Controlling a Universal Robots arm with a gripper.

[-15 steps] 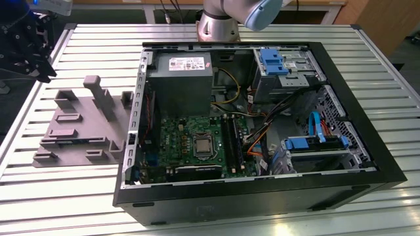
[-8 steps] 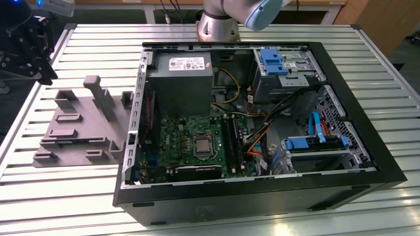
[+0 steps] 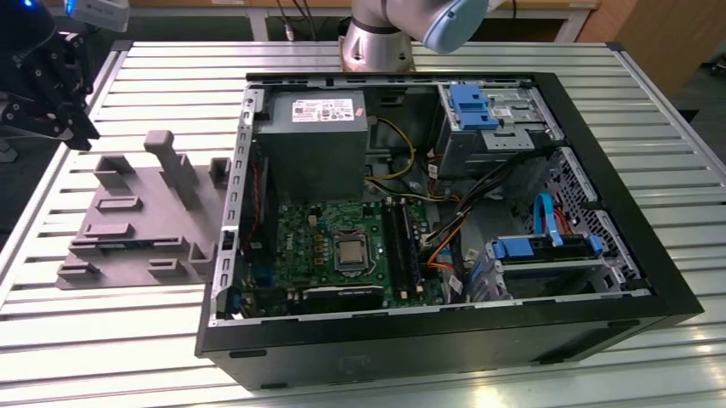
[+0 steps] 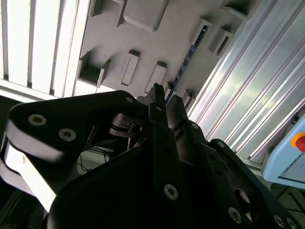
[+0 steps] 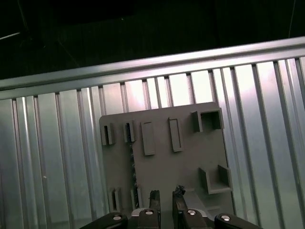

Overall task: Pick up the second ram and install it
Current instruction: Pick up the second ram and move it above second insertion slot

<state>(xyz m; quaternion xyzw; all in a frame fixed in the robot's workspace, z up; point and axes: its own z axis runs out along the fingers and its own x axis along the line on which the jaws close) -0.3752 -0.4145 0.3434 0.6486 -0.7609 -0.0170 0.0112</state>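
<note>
The second ram (image 5: 133, 164) stands on edge in a slot of the grey moulded holder block (image 5: 186, 157), a thin dark blue-green strip. In the second wrist view the second ram (image 4: 187, 59) shows as a thin blue line across the holder block (image 4: 143, 33). My gripper (image 5: 167, 193) hovers above the block, a little to one side of the stick and clear of it. Its black fingers (image 4: 156, 98) stand a narrow gap apart with nothing between them. In the exterior view my gripper (image 3: 74, 127) hangs at the left, above the holder block (image 3: 136, 229).
An open black computer case (image 3: 635, 280) lies at the exterior view's right, with the green motherboard (image 3: 306, 246), its long black sockets (image 3: 399, 242), a grey power supply (image 3: 312, 144) and blue drive cages (image 3: 471, 106). The table is ribbed metal slats (image 3: 125, 323). The arm's base (image 3: 380, 42) stands at the back.
</note>
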